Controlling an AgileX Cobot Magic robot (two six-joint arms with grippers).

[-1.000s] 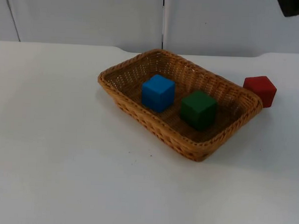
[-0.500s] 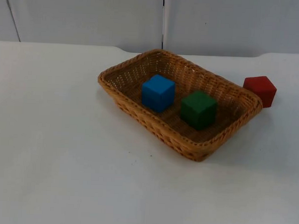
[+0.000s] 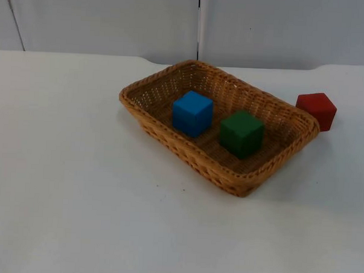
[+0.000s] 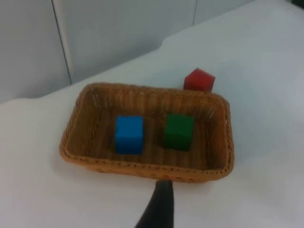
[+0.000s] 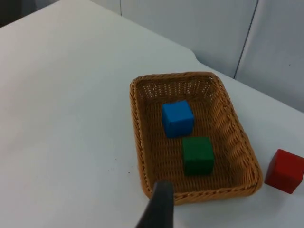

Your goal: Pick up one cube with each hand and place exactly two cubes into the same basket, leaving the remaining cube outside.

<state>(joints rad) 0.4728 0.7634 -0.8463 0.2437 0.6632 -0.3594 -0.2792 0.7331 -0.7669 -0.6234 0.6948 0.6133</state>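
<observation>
blue cube (image 3: 192,113) and green cube (image 3: 241,133) in basket (image 3: 164,139); red cube (image 3: 316,110) just outside.

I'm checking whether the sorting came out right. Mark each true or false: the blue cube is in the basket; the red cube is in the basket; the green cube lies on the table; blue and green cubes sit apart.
1. The blue cube is in the basket. True.
2. The red cube is in the basket. False: it stands on the table, just outside the rim.
3. The green cube lies on the table. False: it is in the basket.
4. Blue and green cubes sit apart. True.
</observation>
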